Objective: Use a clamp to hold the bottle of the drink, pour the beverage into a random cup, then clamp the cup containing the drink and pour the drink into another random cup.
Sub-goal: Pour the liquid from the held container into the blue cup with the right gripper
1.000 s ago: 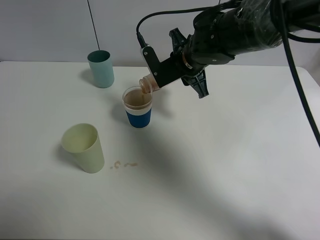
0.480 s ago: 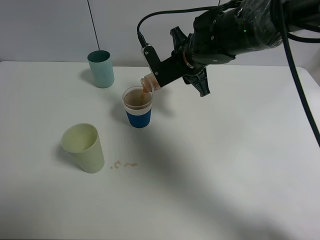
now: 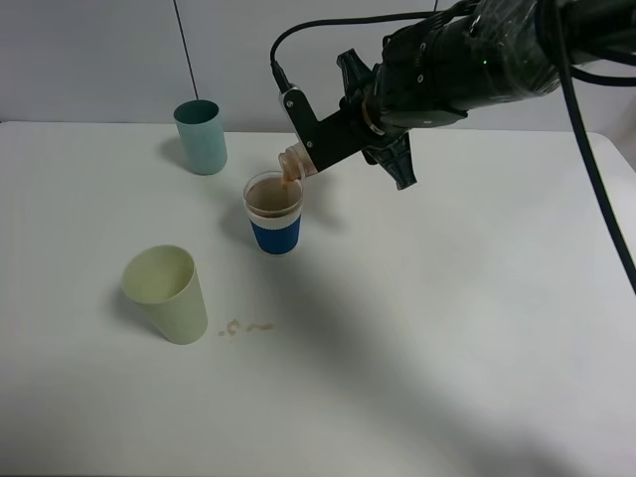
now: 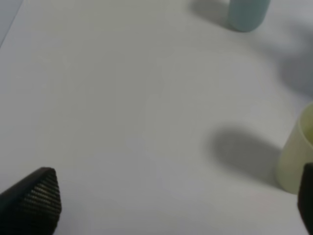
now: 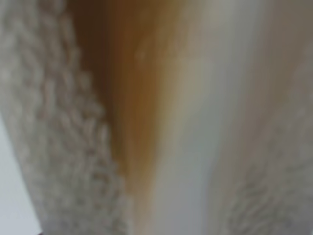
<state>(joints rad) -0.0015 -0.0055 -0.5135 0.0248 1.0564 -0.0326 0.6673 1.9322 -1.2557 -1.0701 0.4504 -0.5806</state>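
1. White table (image 3: pixel 417 378) carries brown drops (image 3: pixel 246 326) beside the pale green cup (image 3: pixel 165 293), near left; the left gripper (image 4: pixel 176 200) holds its fingers wide, empty.
2. Farther in, the blue-banded cup (image 3: pixel 273 214) looks not yet full of beverage (image 3: pixel 272 197); there is room for more pouring.
3. Over its rim the right gripper (image 3: pixel 320 147) clamps the tilted bottle (image 3: pixel 294 163); a drifting mouth would spill more.
4. Far left stands the teal cup (image 3: pixel 201 136), before a plain grey wall (image 3: pixel 89 60).
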